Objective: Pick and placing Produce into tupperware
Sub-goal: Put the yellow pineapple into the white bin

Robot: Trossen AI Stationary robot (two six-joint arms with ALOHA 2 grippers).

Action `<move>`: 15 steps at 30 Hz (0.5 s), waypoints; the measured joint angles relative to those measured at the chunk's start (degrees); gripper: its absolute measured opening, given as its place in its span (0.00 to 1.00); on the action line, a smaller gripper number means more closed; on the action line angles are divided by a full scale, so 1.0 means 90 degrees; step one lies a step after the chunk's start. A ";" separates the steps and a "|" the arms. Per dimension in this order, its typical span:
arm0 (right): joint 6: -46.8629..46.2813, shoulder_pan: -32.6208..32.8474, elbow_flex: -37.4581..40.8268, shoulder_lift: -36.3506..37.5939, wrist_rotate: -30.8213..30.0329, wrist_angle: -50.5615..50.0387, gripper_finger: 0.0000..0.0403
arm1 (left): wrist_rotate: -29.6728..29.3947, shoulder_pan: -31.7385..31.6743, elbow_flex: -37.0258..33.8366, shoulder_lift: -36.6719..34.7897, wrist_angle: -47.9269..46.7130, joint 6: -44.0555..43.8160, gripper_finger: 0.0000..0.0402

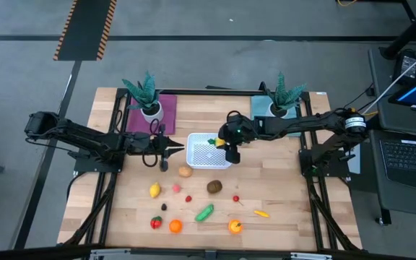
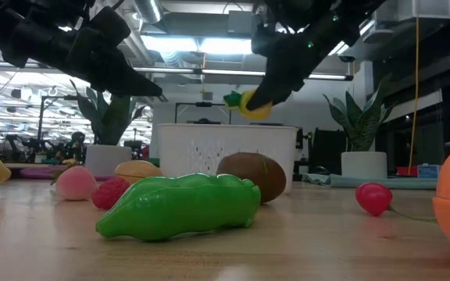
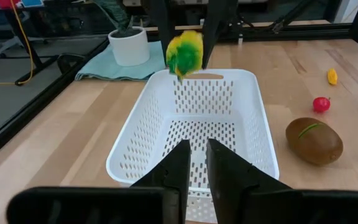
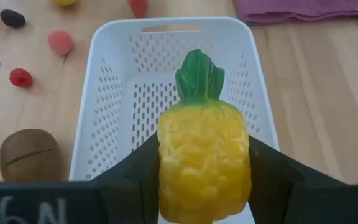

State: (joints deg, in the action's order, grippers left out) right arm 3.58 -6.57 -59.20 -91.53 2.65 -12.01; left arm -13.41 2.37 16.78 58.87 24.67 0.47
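The right end effector [image 4: 204,180] is closed across the sides of a yellow toy pineapple [image 4: 204,162], green crown pointing forward, and hangs just above the near rim of the white tupperware [image 4: 104,93], which looks empty inside. The pineapple seems light, rigid and bumpy-skinned (likely a bit slippery), so the grip across its widest, flattest flanks looks like the sound choice; a hold nearer the tapering crown might squirt it out.

The left end effector [image 3: 194,168] sits at the tupperware's opposite end, fingers nearly together with a thin gap, holding nothing.

Beyond, the rest of the produce lies scattered on the bench [image 1: 280,217]: a brown kiwi [image 1: 214,187], a green piece [image 1: 205,213], a lemon [image 1: 154,191] and several small red pieces.
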 joint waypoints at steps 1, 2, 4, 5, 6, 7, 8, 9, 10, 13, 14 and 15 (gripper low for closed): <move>0.0043 0.0000 0.0000 -0.0089 0.0000 0.0093 0.43 | 0.0000 0.0000 0.0000 0.0000 0.0000 -0.0001 0.13; 0.0124 0.0000 0.0000 -0.0182 -0.0002 0.0172 0.43 | -0.0001 0.0000 0.0000 0.0000 0.0000 -0.0006 0.13; 0.0193 0.0000 0.0000 -0.0381 -0.0002 0.0212 0.43 | 0.0000 0.0000 0.0000 0.0000 0.0000 -0.0034 0.14; 0.0225 0.0000 0.0000 -0.0476 -0.0001 0.0258 0.43 | 0.0000 0.0000 0.0000 0.0000 -0.0005 -0.0039 0.14; 0.0257 0.0000 0.0000 -0.0565 -0.0001 0.0296 0.43 | -0.0002 0.0000 0.0000 0.0000 -0.0007 -0.0039 0.14; 0.0288 0.0000 0.0000 -0.0639 -0.0001 0.0320 0.43 | -0.0001 0.0000 0.0000 0.0000 -0.0007 -0.0040 0.15; 0.0312 0.0000 0.0002 -0.0703 0.0000 0.0349 0.43 | 0.0000 0.0002 0.0000 0.0000 -0.0010 -0.0039 0.15; 0.0329 0.0000 0.0002 -0.0760 -0.0001 0.0415 0.43 | 0.0000 0.0002 0.0000 0.0000 -0.0011 -0.0039 0.15; 0.0339 0.0000 0.0002 -0.0806 -0.0001 0.0461 0.43 | -0.0002 0.0002 0.0000 0.0000 -0.0013 -0.0039 0.15; 0.0415 0.0000 0.0002 -0.0952 -0.0004 0.0508 0.43 | -0.0001 0.0002 0.0000 0.0000 -0.0022 -0.0036 0.16; 0.0453 0.0000 0.0002 -0.1000 -0.0004 0.0498 0.43 | -0.0002 0.0002 0.0000 0.0000 -0.0024 -0.0036 0.16; 0.0473 0.0000 0.0002 -0.1040 -0.0004 0.0512 0.43 | 0.0000 0.0002 0.0000 0.0000 -0.0024 -0.0036 0.17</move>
State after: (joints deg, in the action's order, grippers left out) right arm 7.83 -6.57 -59.18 -100.89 2.61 -7.40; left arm -13.41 2.39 16.78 58.87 24.45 0.14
